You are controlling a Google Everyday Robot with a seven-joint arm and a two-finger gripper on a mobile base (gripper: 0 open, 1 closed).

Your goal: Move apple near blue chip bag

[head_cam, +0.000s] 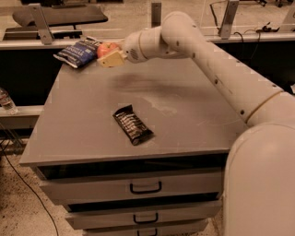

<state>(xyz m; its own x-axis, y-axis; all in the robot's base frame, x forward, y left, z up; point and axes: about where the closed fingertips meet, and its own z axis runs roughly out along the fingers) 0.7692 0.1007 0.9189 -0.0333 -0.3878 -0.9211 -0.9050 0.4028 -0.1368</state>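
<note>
The red-orange apple point(106, 49) is held in my gripper point(109, 55) above the far left part of the grey table point(92, 110). The gripper's tan fingers point(112, 59) are shut on the apple. The dark blue chip bag point(78, 51) with white print lies flat at the table's far left corner, just left of the apple and almost touching it in view. My white arm point(207, 60) reaches in from the right across the table's far side.
A black-brown wrapped snack bar point(132, 124) lies near the table's middle front. Drawers with dark handles point(145, 188) sit under the tabletop. A clear bottle point(6, 101) stands on a ledge at the left. Metal posts point(156, 14) stand behind the table.
</note>
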